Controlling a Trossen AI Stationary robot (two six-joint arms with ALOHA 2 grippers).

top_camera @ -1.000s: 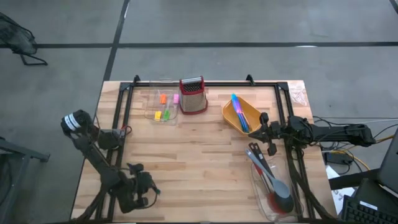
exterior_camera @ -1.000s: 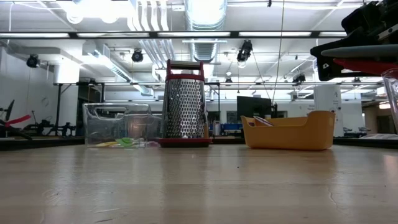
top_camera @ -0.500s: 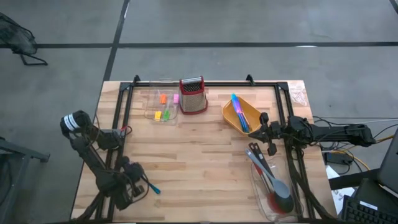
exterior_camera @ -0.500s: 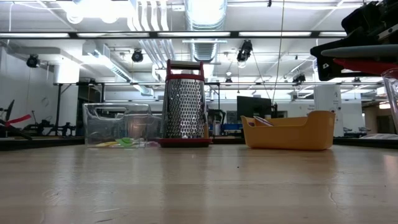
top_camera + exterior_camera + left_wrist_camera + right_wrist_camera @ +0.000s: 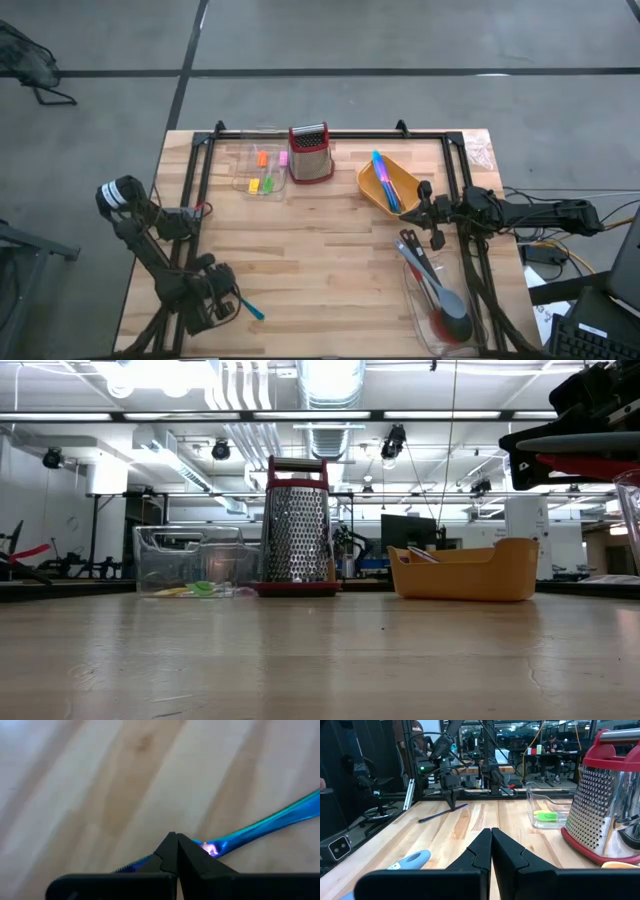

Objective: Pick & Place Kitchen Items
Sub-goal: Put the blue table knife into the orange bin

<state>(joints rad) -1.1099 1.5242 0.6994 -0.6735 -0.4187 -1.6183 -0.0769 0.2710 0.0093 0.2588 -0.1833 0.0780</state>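
My left gripper [image 5: 222, 298] is at the table's near left and is shut on a slim blue utensil [image 5: 260, 825]. The utensil's free end [image 5: 252, 311] sticks out toward the near right. My right gripper [image 5: 432, 215] waits shut and level at the right, beside the orange tray [image 5: 372, 190], touching nothing. Blue and purple utensils [image 5: 385, 178] lie in that tray. Small orange, yellow, pink and green pieces [image 5: 264, 172] lie in a clear bin at the far left. Black and grey spoons [image 5: 432, 285] lie in a clear bin at the near right. My left gripper pinches the blue utensil's shaft [image 5: 220, 845] between its two fingers, with the longer part sticking out on one side. The fingers come steeply from above and lie across it. The utensil [image 5: 437, 813] sits low and nearly level; I cannot tell whether it touches the table.
A red-topped steel box grater [image 5: 310, 153] stands at the far edge between the clear bin [image 5: 250, 160] and the orange tray. Black frame rails [image 5: 195, 200] run along the left, far and right sides. Bare wood [image 5: 320, 260] fills the middle of the table.
My left gripper has shifted a little toward the table's left edge, sunk slightly and rolled its wrist, staying shut. The blue utensil's free end, hidden under the gripper a second ago, now shows pointing toward the near right.
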